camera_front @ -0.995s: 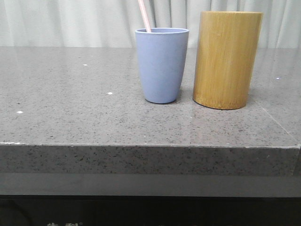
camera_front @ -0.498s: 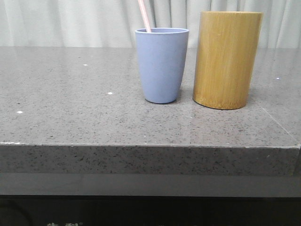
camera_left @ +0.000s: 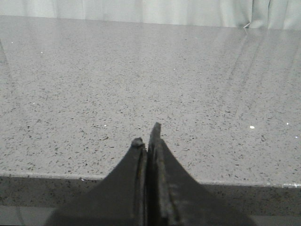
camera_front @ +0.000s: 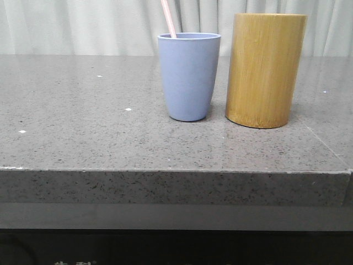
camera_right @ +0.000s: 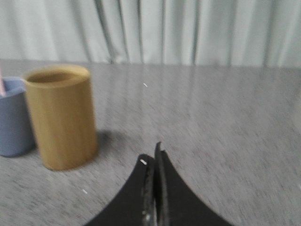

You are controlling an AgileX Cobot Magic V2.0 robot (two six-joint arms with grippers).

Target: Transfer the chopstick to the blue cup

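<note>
We saw the chopstick (camera_front: 169,19) standing in the cup (camera_front: 189,76), leaning against the rim on the side away from the bamboo holder (camera_front: 265,69), its top running out of frame. Cup sat upright on the table (camera_front: 83,121), just beside the holder, a narrow gap between them. Left gripper (camera_left: 147,139) was pressed together, nothing in it, over bare table near the front edge. Right gripper (camera_right: 152,156) was also closed and empty, near the holder (camera_right: 60,116), with the cup (camera_right: 13,117) beyond it.
</note>
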